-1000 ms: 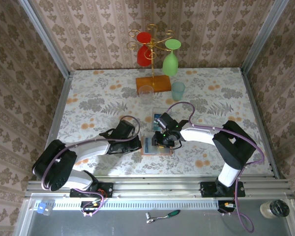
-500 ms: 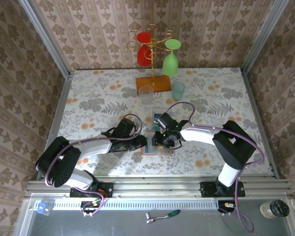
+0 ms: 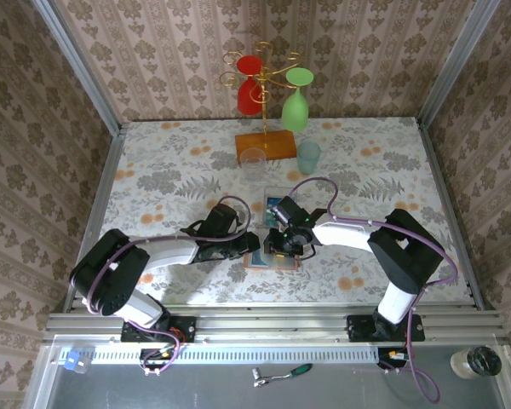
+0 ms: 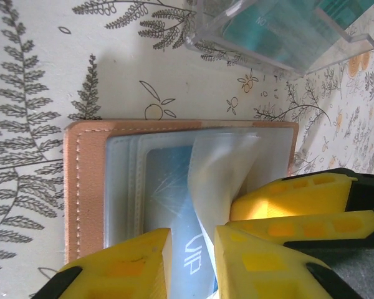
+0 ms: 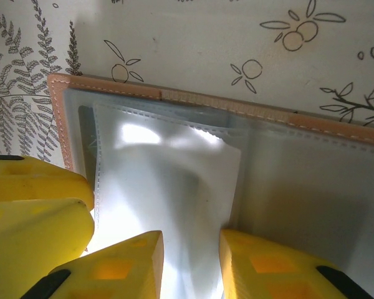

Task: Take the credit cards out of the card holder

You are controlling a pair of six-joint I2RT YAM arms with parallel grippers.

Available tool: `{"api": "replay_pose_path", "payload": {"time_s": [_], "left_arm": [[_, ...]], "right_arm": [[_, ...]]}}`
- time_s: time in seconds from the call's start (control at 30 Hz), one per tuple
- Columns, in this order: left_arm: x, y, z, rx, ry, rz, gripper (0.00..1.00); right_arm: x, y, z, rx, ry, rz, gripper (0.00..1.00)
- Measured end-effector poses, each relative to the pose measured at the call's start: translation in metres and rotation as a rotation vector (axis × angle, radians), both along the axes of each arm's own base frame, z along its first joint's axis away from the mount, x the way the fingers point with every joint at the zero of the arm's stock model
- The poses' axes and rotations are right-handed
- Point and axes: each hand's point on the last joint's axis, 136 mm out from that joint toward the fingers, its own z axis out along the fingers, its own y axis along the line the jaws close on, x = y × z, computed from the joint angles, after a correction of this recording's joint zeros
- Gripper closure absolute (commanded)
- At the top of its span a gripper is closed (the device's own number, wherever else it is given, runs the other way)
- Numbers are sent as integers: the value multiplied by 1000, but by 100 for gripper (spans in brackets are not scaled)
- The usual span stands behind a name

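Teal cards (image 4: 287,25) in the box (image 4: 206,40), blue card (image 4: 168,187) still in the holder (image 4: 84,187); your right gripper (image 5: 190,261) props up a sleeve (image 5: 168,187), left gripper (image 4: 192,261) narrowly open.

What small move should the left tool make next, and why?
Probably close on the blue card and slide it out: the left tool straddles its end, while the right tool holds the clear sleeve up off the card holder.

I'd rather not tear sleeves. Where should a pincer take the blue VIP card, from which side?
Probably the end of the blue card by the left pincer, approached low from that side: it lies flat in the wallet, a clear sleeve peeled up.
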Motion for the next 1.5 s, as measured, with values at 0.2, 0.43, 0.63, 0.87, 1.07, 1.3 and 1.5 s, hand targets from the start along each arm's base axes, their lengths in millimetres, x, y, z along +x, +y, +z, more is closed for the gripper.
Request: {"api": "replay_pose_path", "payload": {"time_s": [0.2,0.43,0.63,0.87,1.07,1.3,1.5], "left_arm": [[-1,-3,2,-11,-1,-3,75],[0,-5,4,-17,-1,-6,75],[2,-11,12,-39,-12,-13,75],[5,-23,19,-61,-20,-34,74],[0,-35,18,-74,-4,-57,73],[-2,-61,22,-100,2,-99,67],[-3,-84,22,-116,14,-139,59]], "right_arm": [[0,0,1,1,-1,0,71],[0,-3,10,12,-21,-7,71],[7,-8,34,41,-72,-29,71],[16,-26,58,60,-122,-75,71],[19,-49,62,51,-137,-115,71],[17,-73,64,44,-142,-160,70],[12,-82,63,36,-143,-163,69]]}}
